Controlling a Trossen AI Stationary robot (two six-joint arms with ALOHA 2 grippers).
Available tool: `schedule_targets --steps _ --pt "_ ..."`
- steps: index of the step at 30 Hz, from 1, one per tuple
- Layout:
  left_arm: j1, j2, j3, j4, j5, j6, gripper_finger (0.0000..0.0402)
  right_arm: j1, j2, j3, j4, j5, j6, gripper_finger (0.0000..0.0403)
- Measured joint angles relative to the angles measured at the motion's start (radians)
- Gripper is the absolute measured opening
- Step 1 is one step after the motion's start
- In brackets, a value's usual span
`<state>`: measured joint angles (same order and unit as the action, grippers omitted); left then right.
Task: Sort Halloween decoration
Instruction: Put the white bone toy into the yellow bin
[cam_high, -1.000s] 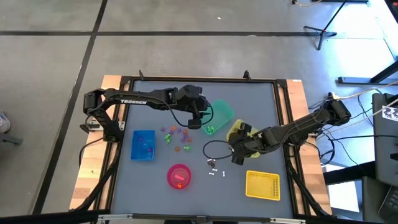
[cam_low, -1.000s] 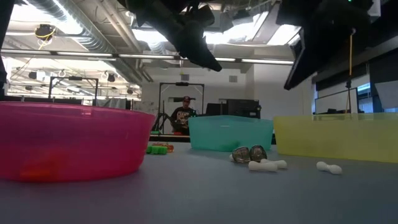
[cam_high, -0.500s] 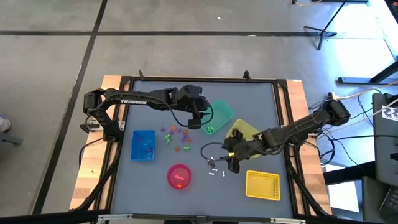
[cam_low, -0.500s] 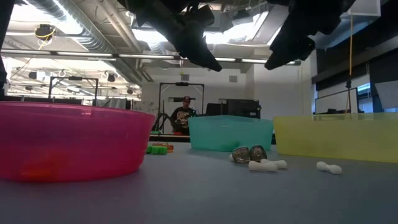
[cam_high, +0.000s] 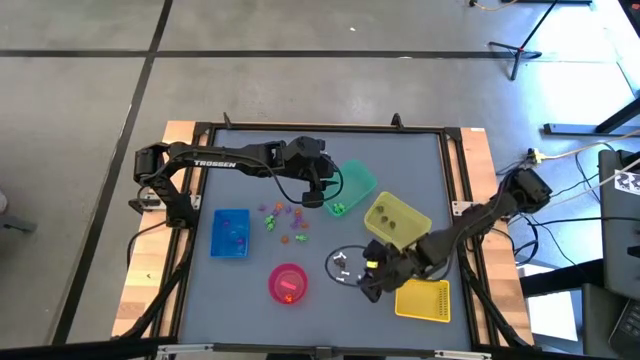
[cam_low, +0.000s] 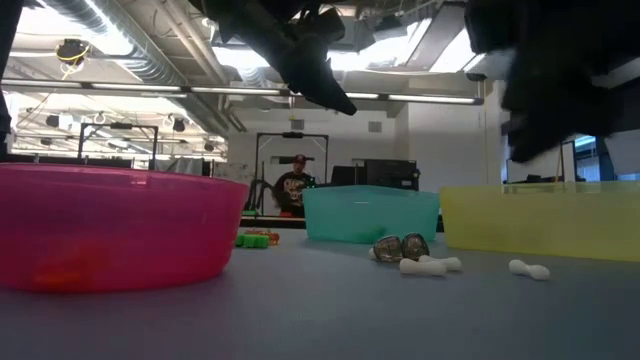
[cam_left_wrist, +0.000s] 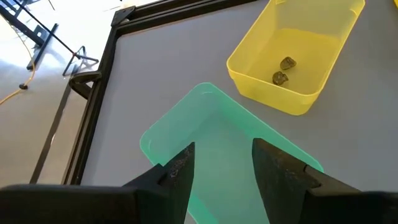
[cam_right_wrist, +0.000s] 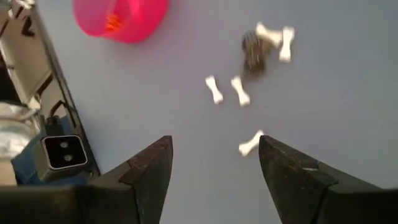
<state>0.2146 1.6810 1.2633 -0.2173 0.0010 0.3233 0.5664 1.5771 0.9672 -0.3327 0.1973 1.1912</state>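
The right end effector (cam_right_wrist: 211, 162) is hanging with its fingers spread wide and empty above the grey table (cam_high: 250, 290), over small white bone-shaped trinkets (cam_right_wrist: 214, 89) and two dark grey trinkets (cam_right_wrist: 254, 50) lying between the pink round plastic bowl (cam_high: 288, 282) and the flat yellow plastic bin (cam_high: 422, 297). The left end effector (cam_left_wrist: 222, 163) is hovering, fingers apart and holding nothing, over the teal plastic bin (cam_left_wrist: 236, 143). Purple, orange and green trinkets (cam_high: 283, 221) are lying scattered beside the blue plastic bin (cam_high: 231, 233). Two dark grey trinkets (cam_left_wrist: 283, 70) are sitting inside the yellow rectangular tub (cam_left_wrist: 329, 37).
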Motion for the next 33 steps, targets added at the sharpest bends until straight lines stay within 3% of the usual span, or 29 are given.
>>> schedule_targets --steps 6,16,33 --pt "0.000 0.000 0.000 0.000 0.000 -0.001 0.0145 0.012 0.075 0.000 0.000 -0.045 0.189 0.0236" --pt "0.000 0.000 0.000 -0.001 0.000 -0.002 0.0145 0.009 0.156 0.000 0.004 -0.043 0.294 0.0236" --pt "0.000 0.000 0.000 -0.001 0.000 0.000 0.0145 0.009 0.174 0.000 0.097 0.080 0.305 0.0236"
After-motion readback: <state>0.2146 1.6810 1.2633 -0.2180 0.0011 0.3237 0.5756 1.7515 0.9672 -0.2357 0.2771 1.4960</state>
